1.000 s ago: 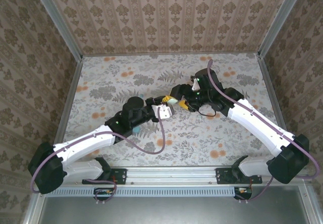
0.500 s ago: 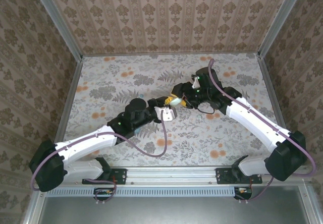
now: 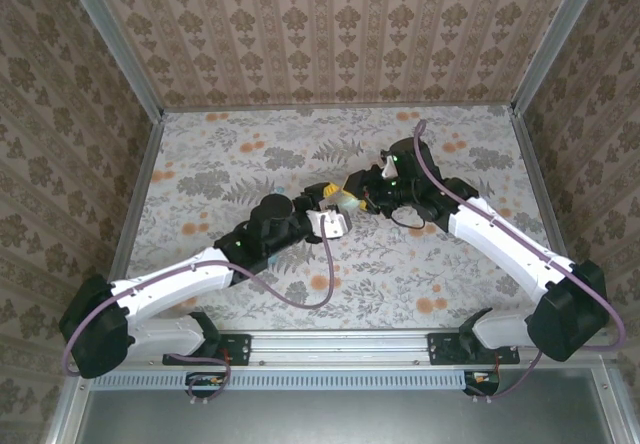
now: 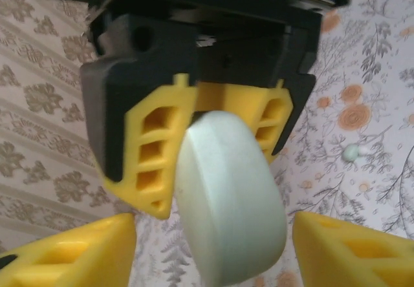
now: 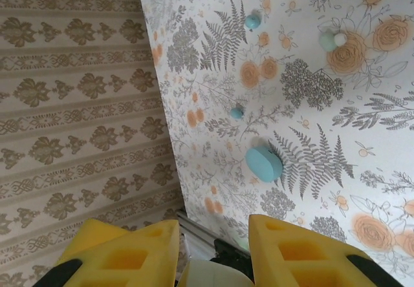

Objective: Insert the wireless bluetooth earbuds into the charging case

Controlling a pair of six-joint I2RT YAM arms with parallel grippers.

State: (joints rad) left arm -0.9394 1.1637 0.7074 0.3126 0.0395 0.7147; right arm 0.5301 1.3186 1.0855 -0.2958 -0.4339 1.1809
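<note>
The charging case (image 4: pixel 229 196) is a pale mint, rounded shell, closed and held off the table. My right gripper (image 4: pixel 213 148) is shut on it, one yellow finger on each side. My left gripper (image 4: pixel 213 248) is open; its fingers (image 4: pixel 77 251) stand wide of the case on both sides without touching it. In the top view the left gripper (image 3: pixel 324 200) and right gripper (image 3: pixel 354 194) meet at mid-table round the case (image 3: pixel 344 202). One pale mint earbud (image 4: pixel 352 152) lies on the table. In the right wrist view the case (image 5: pixel 213 275) shows between my right gripper (image 5: pixel 213 255) fingers, and the earbud (image 5: pixel 330 39) lies far off.
A teal oval case (image 5: pixel 264 163) and two small teal earbuds (image 5: pixel 252 21) (image 5: pixel 237 112) lie on the flowered table (image 3: pixel 220 164). Patterned walls (image 3: pixel 330 34) close in the back and both sides. The left arm (image 3: pixel 190 274) crosses the near left of the table.
The left gripper has opened and let go of the case. The right gripper has closed on it and now holds it alone. Both arms have shifted slightly.
</note>
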